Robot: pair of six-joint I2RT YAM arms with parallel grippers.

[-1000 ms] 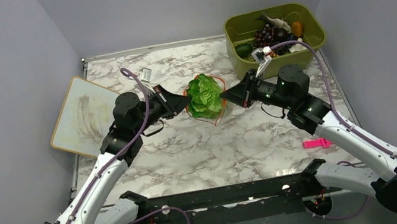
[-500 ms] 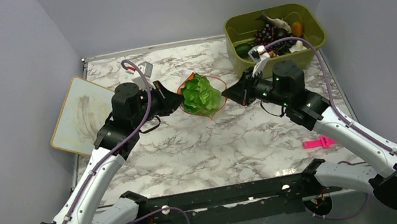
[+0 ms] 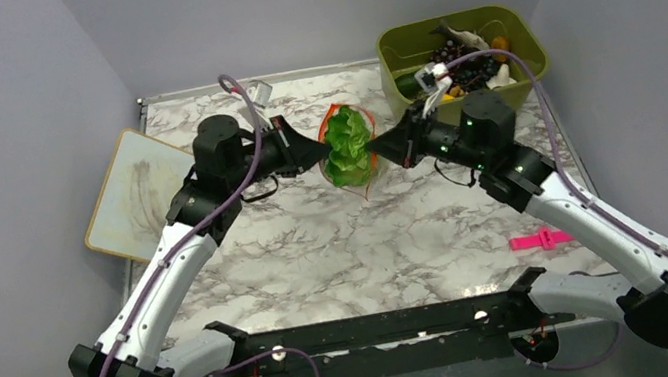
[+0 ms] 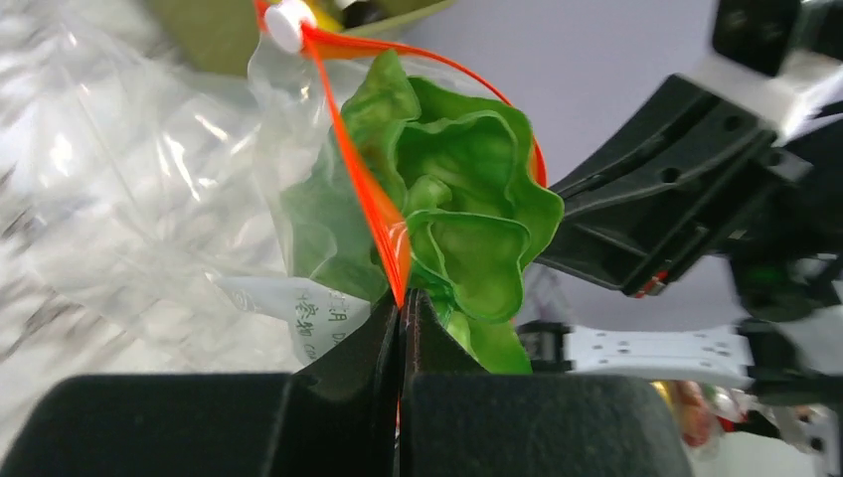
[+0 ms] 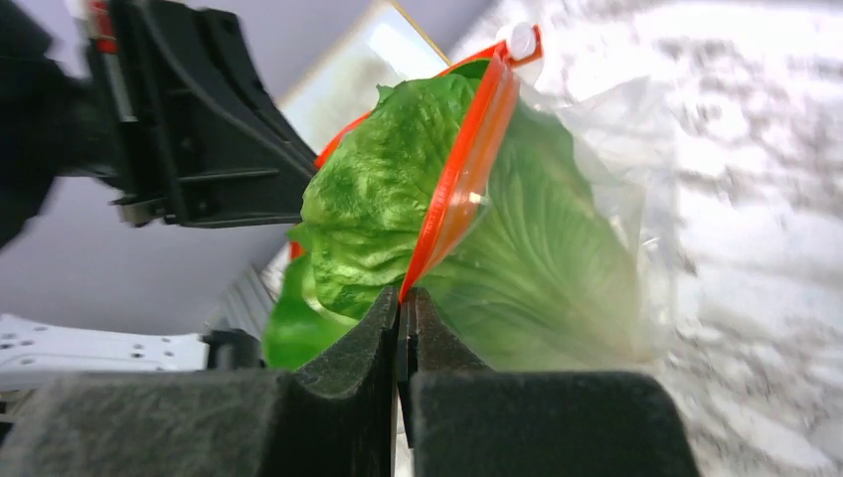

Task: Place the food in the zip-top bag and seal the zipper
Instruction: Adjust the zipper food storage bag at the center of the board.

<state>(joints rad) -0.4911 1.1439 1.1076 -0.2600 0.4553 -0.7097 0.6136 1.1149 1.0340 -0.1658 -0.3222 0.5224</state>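
A clear zip-top bag point(image 3: 360, 176) hangs between my two grippers above the table, its orange-red zipper point(image 5: 455, 194) gaping. A leafy green lettuce point(image 3: 348, 146) sits in the bag and pokes out of the mouth. From the left, my left gripper point(image 3: 322, 150) is shut on the zipper edge point(image 4: 370, 194). My right gripper point(image 3: 375, 147) pinches the opposite edge, also shut. The white slider point(image 4: 286, 25) rides at the far end of the strip. More food, purple grapes point(image 3: 452, 53) and a grey fish point(image 3: 462, 30), lies in the bin.
An olive-green bin point(image 3: 400, 53) stands at the back right, just behind the right arm. A whiteboard-like panel point(image 3: 137, 194) lies at the left edge. A small pink clip point(image 3: 540, 239) rests on the marble table point(image 3: 340, 248) at the right.
Both grippers have lifted the bag with the lettuce up and toward the back. The bag's mouth has narrowed from wide open to a slimmer gap.
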